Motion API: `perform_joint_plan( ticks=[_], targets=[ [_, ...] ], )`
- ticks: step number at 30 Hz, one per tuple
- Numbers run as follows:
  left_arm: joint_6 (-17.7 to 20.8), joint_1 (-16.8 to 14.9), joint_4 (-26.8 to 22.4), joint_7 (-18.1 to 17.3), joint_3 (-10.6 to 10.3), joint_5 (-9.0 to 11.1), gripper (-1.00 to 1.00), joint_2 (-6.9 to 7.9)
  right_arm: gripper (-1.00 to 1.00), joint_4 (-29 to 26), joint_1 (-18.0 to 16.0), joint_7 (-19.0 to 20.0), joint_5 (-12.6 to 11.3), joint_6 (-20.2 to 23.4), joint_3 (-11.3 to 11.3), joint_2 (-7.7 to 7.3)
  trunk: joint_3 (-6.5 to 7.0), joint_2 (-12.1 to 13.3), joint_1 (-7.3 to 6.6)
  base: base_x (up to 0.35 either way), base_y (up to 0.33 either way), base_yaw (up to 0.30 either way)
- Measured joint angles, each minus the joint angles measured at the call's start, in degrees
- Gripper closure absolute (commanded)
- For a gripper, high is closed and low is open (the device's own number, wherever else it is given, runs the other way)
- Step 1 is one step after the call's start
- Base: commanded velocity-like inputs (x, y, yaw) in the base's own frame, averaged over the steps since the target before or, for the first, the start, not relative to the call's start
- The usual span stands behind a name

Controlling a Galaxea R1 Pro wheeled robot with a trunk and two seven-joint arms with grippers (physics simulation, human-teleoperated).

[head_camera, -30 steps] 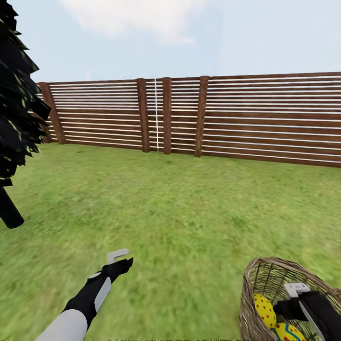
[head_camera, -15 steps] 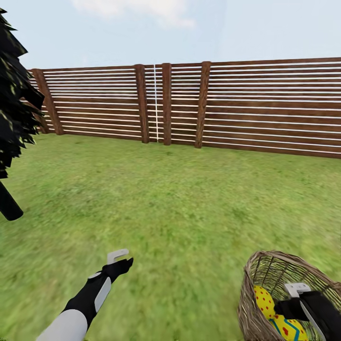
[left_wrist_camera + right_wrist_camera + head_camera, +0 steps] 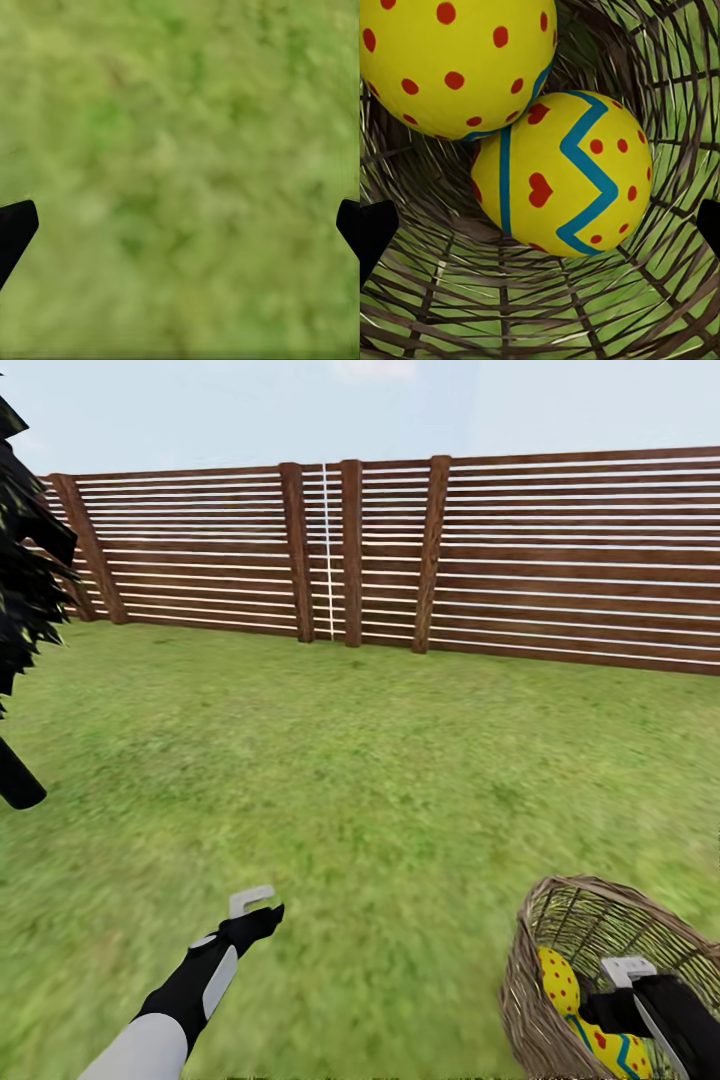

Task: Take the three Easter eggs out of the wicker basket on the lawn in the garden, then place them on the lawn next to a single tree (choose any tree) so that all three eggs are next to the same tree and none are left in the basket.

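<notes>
The wicker basket (image 3: 560,940) stands on the lawn (image 3: 380,780) at the lower right of the head view. Two Easter eggs lie in it: a yellow one with red dots (image 3: 557,979) (image 3: 450,60) and one with a blue zigzag band (image 3: 612,1052) (image 3: 570,172). My right gripper (image 3: 603,1010) (image 3: 540,229) is down inside the basket, open, its fingertips (image 3: 375,236) wide on either side of the zigzag egg without touching it. My left gripper (image 3: 256,920) (image 3: 180,225) hangs open over bare grass. The tree (image 3: 25,560) stands at the far left, dark trunk (image 3: 15,780) below its crown.
A brown slatted wooden fence (image 3: 400,560) with thick posts closes the far side of the lawn. Open grass stretches between the basket, the tree and the fence.
The whole picture has shifted up: fence and tree sit higher and the basket shows a little more, so the camera moved. Both arms hold the same pose.
</notes>
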Motion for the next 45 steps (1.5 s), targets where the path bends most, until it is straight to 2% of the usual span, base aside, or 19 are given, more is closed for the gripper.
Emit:
perform_joint_plan(
  ticks=[19, 34, 45],
  targets=[
    [0.0, 0.0, 0.0, -0.1, 0.0, 0.0, -1.0, -0.18, -1.0, 0.0, 0.0, 0.0, 0.1, 0.0, 0.0, 0.32, -4.21, -0.3, 0.49, 0.0, 0.0, 0.0],
    [0.0, 0.0, 0.0, -0.2, -0.1, -0.1, -1.0, -0.53, -1.0, 0.0, 0.0, 0.0, 0.0, 0.0, 0.0, 0.26, -4.22, -0.3, 0.48, 0.071, -0.023, 0.0],
    [0.0, 0.0, 0.1, -0.2, -0.1, -0.1, -1.0, -0.87, -1.0, 0.0, 0.0, 0.0, 0.1, 0.0, 0.0, 0.34, -4.22, -0.3, 0.48, 0.053, -0.22, 0.0]
  ],
)
